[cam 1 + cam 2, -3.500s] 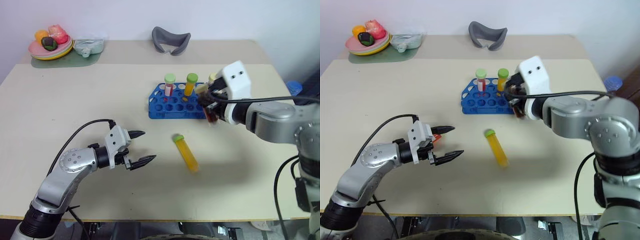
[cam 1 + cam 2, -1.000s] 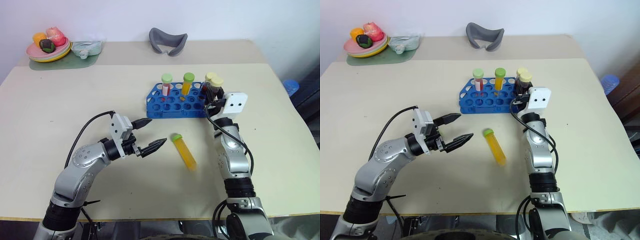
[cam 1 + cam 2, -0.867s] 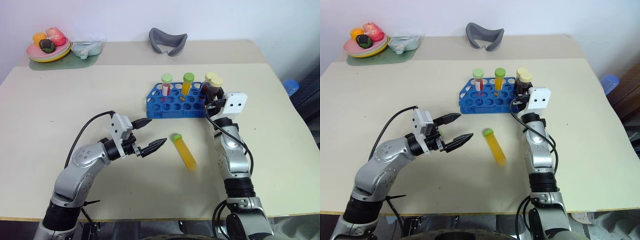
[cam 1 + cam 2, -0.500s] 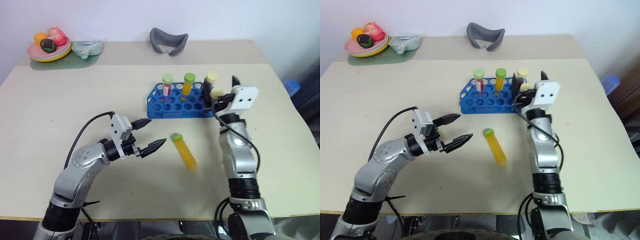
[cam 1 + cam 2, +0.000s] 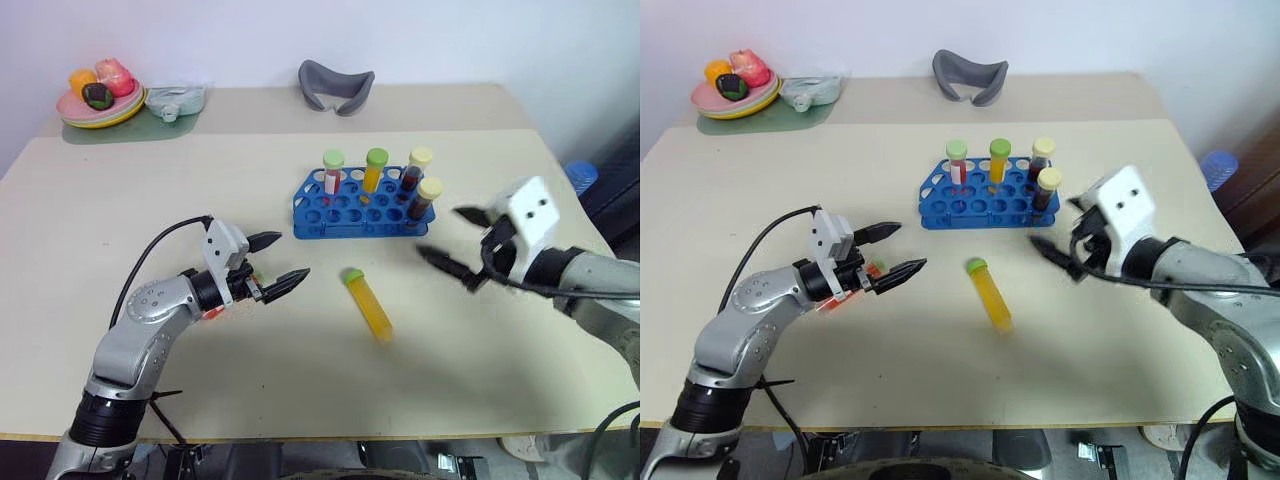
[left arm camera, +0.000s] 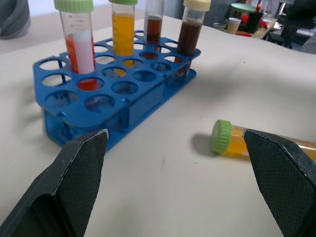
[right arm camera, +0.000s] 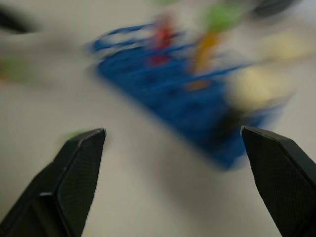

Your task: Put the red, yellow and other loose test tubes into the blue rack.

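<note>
Tubes: four stand upright in the blue rack [image 5: 360, 202], and one yellow tube [image 5: 368, 303] with a green cap lies on its side on the table [image 5: 130, 210], on the near side of the rack and a little apart from it. Also from the left eye, the left gripper [image 5: 276, 263] hangs low with its two black fingers spread and nothing between them, just in front of the rack's near left corner and pointing toward the lying tube. The right gripper [image 5: 458, 246] is off the rack's right end, fingers wide and empty.

From the right eye, the same tube [image 5: 990, 294] lies with its cap toward the rack.

From the left wrist, the rack [image 6: 118, 94] shows many free holes in its near rows, and the green cap [image 6: 221, 136] sits just this side of them.

From the right wrist, the rack [image 7: 173, 94] is a blur between spread fingers.

The right gripper seems best placed. It should probably close across the tube's middle, clear of the cap, lift it, stand it upright, then lower it into a near free hole without knocking the standing tubes.
</note>
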{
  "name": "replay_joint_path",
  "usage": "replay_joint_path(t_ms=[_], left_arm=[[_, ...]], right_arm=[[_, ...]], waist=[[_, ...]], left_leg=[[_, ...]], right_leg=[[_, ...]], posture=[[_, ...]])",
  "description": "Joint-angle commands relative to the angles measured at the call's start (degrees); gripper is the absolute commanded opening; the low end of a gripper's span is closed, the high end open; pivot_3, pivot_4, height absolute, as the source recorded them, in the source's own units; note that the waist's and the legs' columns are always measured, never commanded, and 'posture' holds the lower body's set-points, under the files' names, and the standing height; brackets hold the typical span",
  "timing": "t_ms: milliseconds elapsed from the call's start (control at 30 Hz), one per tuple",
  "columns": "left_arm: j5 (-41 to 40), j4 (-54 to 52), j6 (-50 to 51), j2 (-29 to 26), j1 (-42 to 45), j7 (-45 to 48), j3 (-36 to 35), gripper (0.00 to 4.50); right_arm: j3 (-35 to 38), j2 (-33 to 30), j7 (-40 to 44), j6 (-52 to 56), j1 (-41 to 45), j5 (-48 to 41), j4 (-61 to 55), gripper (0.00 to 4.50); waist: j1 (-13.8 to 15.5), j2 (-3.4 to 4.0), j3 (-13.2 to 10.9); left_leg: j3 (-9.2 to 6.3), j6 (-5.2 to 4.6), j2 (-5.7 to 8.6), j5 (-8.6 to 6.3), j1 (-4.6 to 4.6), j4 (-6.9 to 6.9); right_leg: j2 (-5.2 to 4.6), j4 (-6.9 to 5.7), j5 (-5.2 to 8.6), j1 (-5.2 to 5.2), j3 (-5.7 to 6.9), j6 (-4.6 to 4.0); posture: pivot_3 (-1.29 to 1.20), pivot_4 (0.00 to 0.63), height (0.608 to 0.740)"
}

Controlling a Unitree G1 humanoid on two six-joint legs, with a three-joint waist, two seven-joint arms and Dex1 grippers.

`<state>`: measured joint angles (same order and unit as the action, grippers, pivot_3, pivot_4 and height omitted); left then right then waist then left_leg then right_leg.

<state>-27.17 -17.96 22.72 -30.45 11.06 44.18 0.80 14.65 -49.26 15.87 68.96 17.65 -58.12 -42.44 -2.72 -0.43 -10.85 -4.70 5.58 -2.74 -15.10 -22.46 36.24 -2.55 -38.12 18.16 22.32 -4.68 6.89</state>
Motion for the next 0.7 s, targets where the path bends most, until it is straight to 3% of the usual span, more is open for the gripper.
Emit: replay_joint_path(t_ms=[33, 133, 200, 400, 533, 700], left_arm=[[1.36, 0.64, -2.18, -1.44, 1.33, 1.62, -0.86, 4.5], [2.64, 1.45, -3.36, -2.65, 1.1, 2.73, -0.63, 4.5], [2.68, 1.12, -3.67, -3.14, 0.29, 3.02, -1.03, 4.5], [2.85, 0.17, -3.71, -4.03, -1.47, 3.38, -1.9, 4.5], [1.93, -1.19, -2.84, -4.31, -2.12, 3.74, -2.07, 4.5], [-0.12, -2.79, -0.9, -5.25, -3.51, 5.51, -2.51, 4.5]], right_arm=[[-4.69, 2.06, -17.03, 8.42, 7.49, -21.3, 3.84, 4.47], [-19.23, -2.61, -40.68, 1.11, 14.16, -44.42, 9.91, 4.47], [-27.98, -3.67, -52.05, -4.73, 17.0, -53.22, 12.17, 4.47], [-40.49, -0.37, -68.84, -7.99, 24.16, -54.88, 18.89, 4.47], [-44.15, 3.34, -76.65, -7.02, 26.97, -54.88, 23.24, 4.47], [-44.36, 6.72, -80.21, -5.88, 26.82, -54.88, 25.62, 4.47]], waist=[[0.07, 0.0, 0.0], [0.15, -0.02, -0.02], [0.15, -0.07, -0.02], [0.07, -0.08, -0.02], [0.08, -0.07, -0.02], [0.14, -0.05, -0.01]], left_leg=[[0.0, 0.0, 0.0, 0.0, 0.0, 0.01], [0.01, 0.0, 0.0, 0.0, -0.07, 0.01], [0.04, -0.02, 0.0, -0.01, -0.18, -0.02], [0.0, -0.02, -0.01, -0.01, -0.52, 0.1], [-0.02, -0.02, -0.02, -0.01, -0.6, 0.1], [-0.04, -0.02, -0.02, -0.01, -0.88, 0.11]], right_leg=[[0.0, -0.01, 0.0, 0.01, 0.0, 0.0], [-0.04, 0.04, 0.0, 0.05, 0.01, 0.0], [-0.08, 0.06, 0.0, 0.17, 0.0, 0.01], [-0.07, 0.0, 0.0, 0.45, 0.04, 0.02], [-0.03, -0.03, 0.0, 0.55, 0.04, 0.01], [-0.03, -0.06, 0.0, 0.83, 0.07, 0.01]], posture=[[0.0, 0.15, 0.74], [0.0, 0.15, 0.74], [0.0, 0.15, 0.74], [0.0, 0.15, 0.74], [0.0, 0.15, 0.74], [0.0, 0.15, 0.74]])
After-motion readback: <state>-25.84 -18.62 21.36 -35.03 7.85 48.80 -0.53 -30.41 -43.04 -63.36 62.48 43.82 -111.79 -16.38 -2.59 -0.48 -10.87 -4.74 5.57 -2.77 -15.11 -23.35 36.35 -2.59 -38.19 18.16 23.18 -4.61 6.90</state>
